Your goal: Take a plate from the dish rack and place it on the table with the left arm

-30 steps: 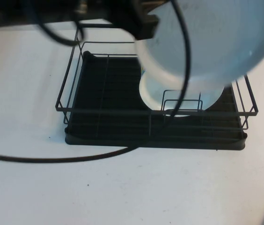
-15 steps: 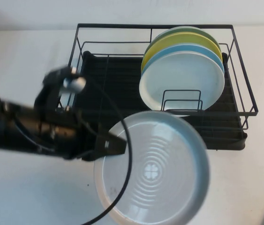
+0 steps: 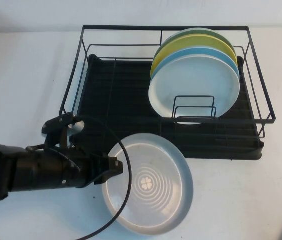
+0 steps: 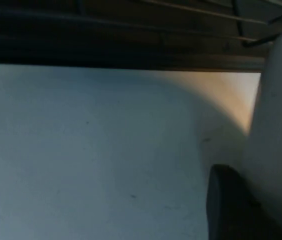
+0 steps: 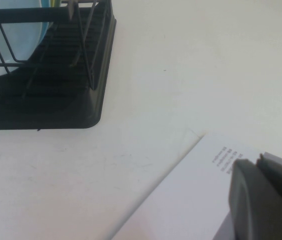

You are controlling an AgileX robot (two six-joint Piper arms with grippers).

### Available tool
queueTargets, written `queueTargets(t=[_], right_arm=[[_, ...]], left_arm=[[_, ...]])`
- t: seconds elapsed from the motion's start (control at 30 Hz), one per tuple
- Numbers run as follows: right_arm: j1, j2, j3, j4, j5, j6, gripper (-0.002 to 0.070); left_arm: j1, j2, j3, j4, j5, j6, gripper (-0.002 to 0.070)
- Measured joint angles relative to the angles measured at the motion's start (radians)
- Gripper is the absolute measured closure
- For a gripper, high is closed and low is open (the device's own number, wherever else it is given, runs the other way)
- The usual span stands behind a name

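The pale grey plate [image 3: 148, 182] lies underside up, rings and clover mark showing, low over the white table [image 3: 21, 80] just in front of the dish rack [image 3: 131, 100]. I cannot tell if it touches the table. My left gripper [image 3: 113, 167] is opening at the plate's left rim, the left arm [image 3: 31, 172] reaching in from the lower left. In the left wrist view one dark finger [image 4: 226, 205] lies against the plate's rim [image 4: 276, 135]. My right gripper [image 5: 256, 162] is shut and empty, low at the table's right side.
Several plates stand upright in the rack's right half: a cream plate [image 3: 196, 87] in front, then light blue [image 3: 228, 55], yellow [image 3: 173, 47] and green. A white printed sheet [image 5: 191, 200] lies under the right gripper. The arm's black cable [image 3: 126, 200] loops over the plate.
The left arm has brought the plate down from high above the rack to low in front of it, and the plate now looks smaller and flatter.
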Motion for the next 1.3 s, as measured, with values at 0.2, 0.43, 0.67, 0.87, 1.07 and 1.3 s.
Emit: queueTargets(t=[0.2, 0.43, 0.67, 0.87, 1.07, 1.3], right_arm=[[0.000, 0.000, 0.000, 0.000, 0.000, 0.000, 0.0694], [0.000, 0.000, 0.000, 0.000, 0.000, 0.000, 0.0694], [0.000, 0.000, 0.000, 0.000, 0.000, 0.000, 0.0694], [0.000, 0.000, 0.000, 0.000, 0.000, 0.000, 0.0694], [0.000, 0.000, 0.000, 0.000, 0.000, 0.000, 0.0694], [0.000, 0.000, 0.000, 0.000, 0.000, 0.000, 0.0694]], left_arm=[[0.000, 0.064, 0.000, -0.057, -0.074, 0.075, 0.0304], [0.001, -0.002, 0.000, -0.035, -0.146, 0.149, 0.0251], [0.005, -0.328, 0.000, 0.185, -0.159, 0.060, 0.0526], [0.005, -0.632, 0.049, 0.419, -0.136, -0.078, 0.0664], [0.005, -0.904, 0.206, 0.521, -0.146, -0.132, 0.0675], [0.005, -1.039, 0.339, 0.549, -0.094, -0.136, 0.0675]])
